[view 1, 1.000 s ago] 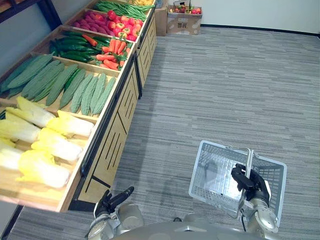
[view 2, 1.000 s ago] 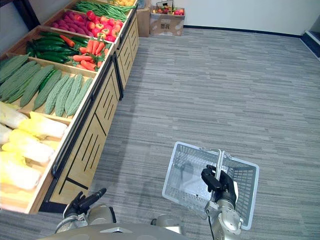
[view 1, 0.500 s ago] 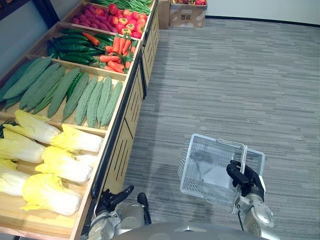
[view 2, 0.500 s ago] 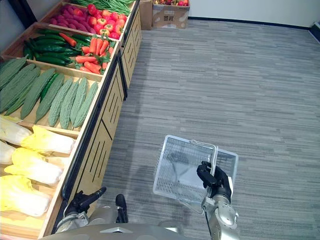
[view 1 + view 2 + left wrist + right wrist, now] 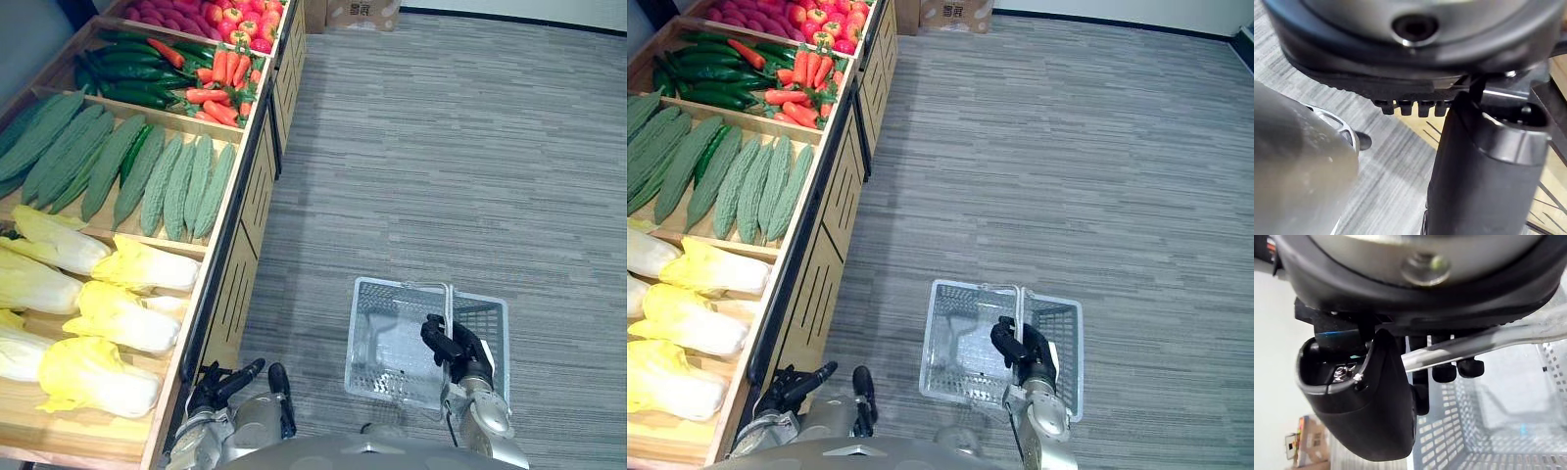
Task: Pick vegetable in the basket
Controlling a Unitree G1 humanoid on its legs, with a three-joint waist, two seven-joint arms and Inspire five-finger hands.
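In the left eye view, the right hand [image 5: 453, 348] is clamped round the handle [image 5: 449, 299] of the grey basket [image 5: 364, 338] hanging beneath it. The left hand [image 5: 223, 382], its fingers loosely straight, sits just beside the vegetable stand [image 5: 230, 294], with the cabbages [image 5: 122, 321] nearest to it. In the right wrist view, the fingers [image 5: 1444, 373] curl over the handle.

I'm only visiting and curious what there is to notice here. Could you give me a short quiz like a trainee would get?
1. True or false: the basket holds a vegetable.
2. Fill in: the bin nearest the left hand holds pale yellow ____.
3. Which hand grips the basket's handle? A) left hand B) right hand

Key: 1 false, it is empty; 2 cabbages; 3 B.
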